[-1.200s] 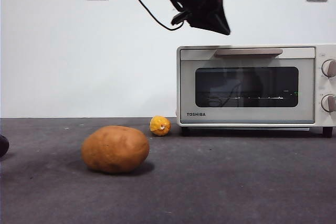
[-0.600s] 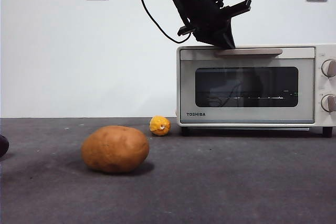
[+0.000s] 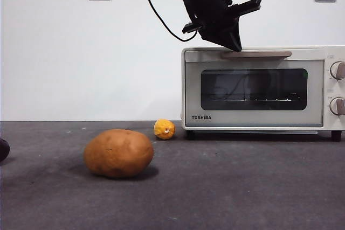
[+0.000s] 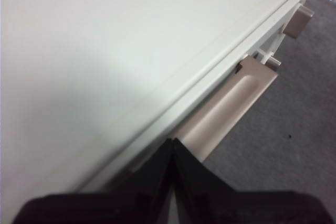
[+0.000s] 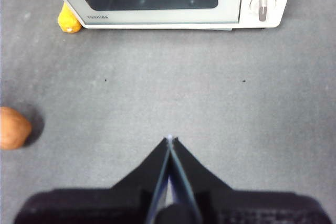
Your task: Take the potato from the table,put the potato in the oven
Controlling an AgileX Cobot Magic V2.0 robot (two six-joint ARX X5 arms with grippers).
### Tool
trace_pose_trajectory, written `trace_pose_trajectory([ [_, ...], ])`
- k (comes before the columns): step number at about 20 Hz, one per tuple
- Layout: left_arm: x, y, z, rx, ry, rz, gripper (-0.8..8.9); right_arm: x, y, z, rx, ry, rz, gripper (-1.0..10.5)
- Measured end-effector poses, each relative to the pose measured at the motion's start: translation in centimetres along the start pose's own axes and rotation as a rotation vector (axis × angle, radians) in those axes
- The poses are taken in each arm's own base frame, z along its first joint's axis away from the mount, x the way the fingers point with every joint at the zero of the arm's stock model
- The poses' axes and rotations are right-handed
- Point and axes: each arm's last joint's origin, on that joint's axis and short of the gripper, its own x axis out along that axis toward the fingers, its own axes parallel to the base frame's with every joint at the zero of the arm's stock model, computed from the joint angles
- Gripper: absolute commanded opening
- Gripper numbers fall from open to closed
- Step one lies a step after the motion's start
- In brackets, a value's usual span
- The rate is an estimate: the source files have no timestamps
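Note:
The potato [image 3: 118, 153] lies on the dark grey table [image 3: 226, 187], well left of the oven and apart from both grippers; in the right wrist view the potato [image 5: 11, 127] shows at the frame's edge. The cream oven [image 3: 192, 87] stands at the back right, its door looking closed. My left gripper [image 3: 234, 46] comes from above, its jaws shut, with the tip at the left end of the beige handle [image 3: 264, 54]. Its wrist view shows the gripper [image 4: 172, 142] against the door's top edge beside the handle [image 4: 226, 108]. High over bare table, my right gripper [image 5: 169, 141] is shut and empty.
A small yellow lumpy ball [image 3: 164, 129] sits by the oven's left front foot. A dark rounded object [image 3: 2, 149] peeks in at the left edge. Two knobs [image 3: 338, 70] are on the oven's right side. A black cable hangs from the left arm.
The left arm has come down and to the right, from above the oven to its door handle. The potato and the ball have not moved.

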Motion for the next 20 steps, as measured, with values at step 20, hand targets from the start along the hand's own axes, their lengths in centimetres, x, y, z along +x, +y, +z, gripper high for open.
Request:
trace_pose_trajectory([
  [20, 0.4, -5.7, -2.8, 0.046, 0.277, -0.076, -0.06, -13.2, 1.8, 3.6, -0.010, -0.318, -0.228, 0.0],
])
